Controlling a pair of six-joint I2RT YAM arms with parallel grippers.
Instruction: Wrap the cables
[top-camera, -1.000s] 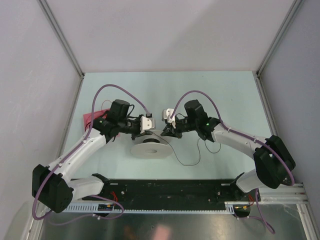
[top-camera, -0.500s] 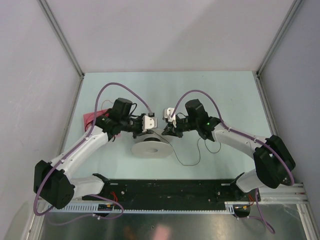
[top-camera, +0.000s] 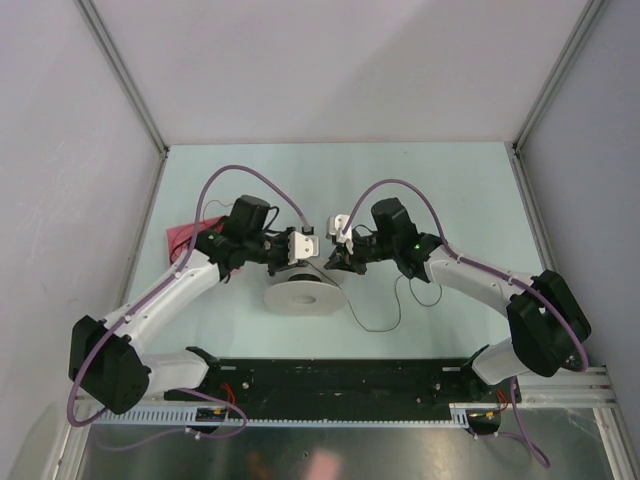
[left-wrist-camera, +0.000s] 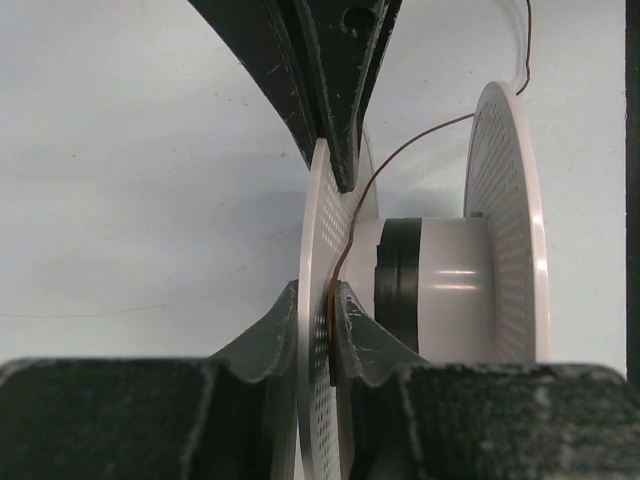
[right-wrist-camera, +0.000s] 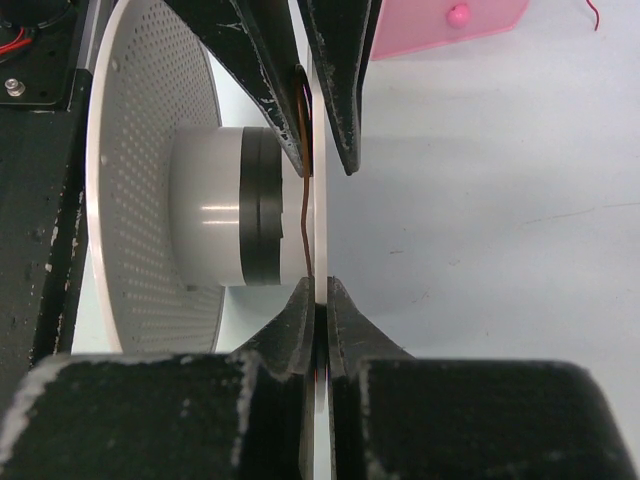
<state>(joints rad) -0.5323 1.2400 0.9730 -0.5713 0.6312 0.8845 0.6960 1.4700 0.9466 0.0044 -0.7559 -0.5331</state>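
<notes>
Jaws of the left gripper are clenched on one perforated flange of the pale spool, pinching a thin brown cable against it. Opposite, the right gripper clamps the same flange, the cable running down beside its jaws. From above, loose cable loops across the tabletop right of the spool.

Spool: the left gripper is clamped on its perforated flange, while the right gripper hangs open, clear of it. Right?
No. The right gripper is also shut on that flange of the spool, opposite the left gripper, as the right wrist view shows. The left gripper is clamped as stated.
</notes>
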